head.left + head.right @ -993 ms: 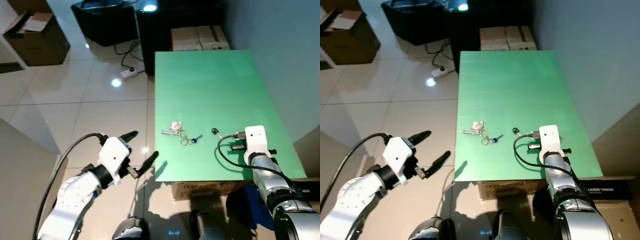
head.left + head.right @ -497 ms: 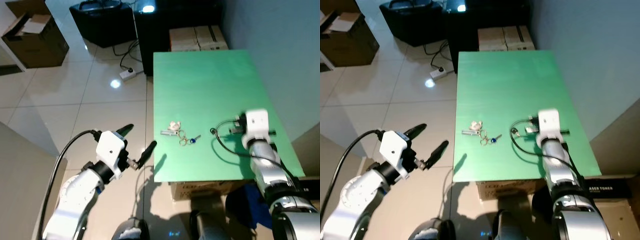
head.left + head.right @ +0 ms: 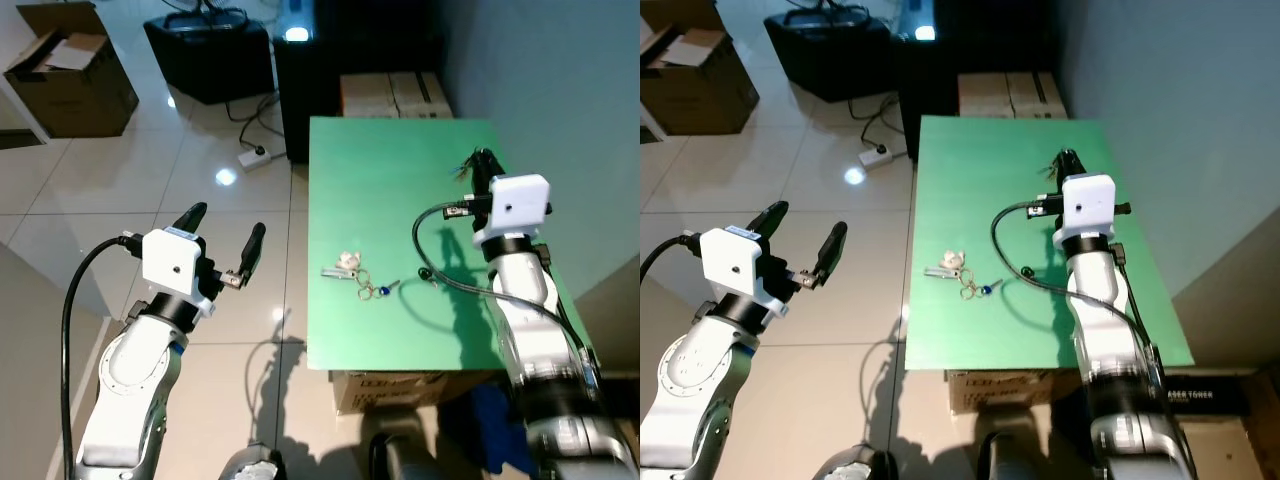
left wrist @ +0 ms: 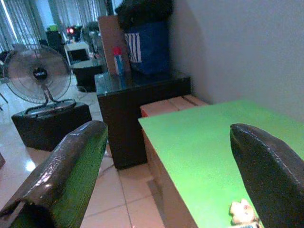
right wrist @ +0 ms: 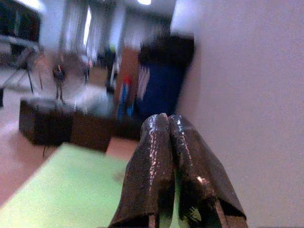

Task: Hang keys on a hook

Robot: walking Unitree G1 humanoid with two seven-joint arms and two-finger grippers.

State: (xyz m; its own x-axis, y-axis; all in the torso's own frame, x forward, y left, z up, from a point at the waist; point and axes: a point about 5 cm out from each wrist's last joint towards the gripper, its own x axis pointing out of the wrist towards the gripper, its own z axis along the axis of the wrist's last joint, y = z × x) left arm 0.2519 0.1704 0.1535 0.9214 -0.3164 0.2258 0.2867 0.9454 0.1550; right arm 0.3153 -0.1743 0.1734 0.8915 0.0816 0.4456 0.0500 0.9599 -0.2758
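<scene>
Left gripper (image 3: 223, 232): raised since a second ago and held over the tiled floor (image 3: 90, 190) beside the table — my fingers spread wide, nothing between them.
Keys (image 3: 362, 278): lying where they were on the green table (image 3: 400, 170), near its left edge, a pale tag just beside them, well apart from both my grippers.
Right gripper (image 3: 483, 161): lifted off the near end of the table and now up toward its far right side — fingers (image 5: 156, 161) pressed together, holding something small at their tips.
Cardboard box (image 3: 72, 67): far left on the floor, flaps open, something pale inside.
Boxes (image 3: 395, 95): two closed cartons beyond the table's far edge.
</scene>
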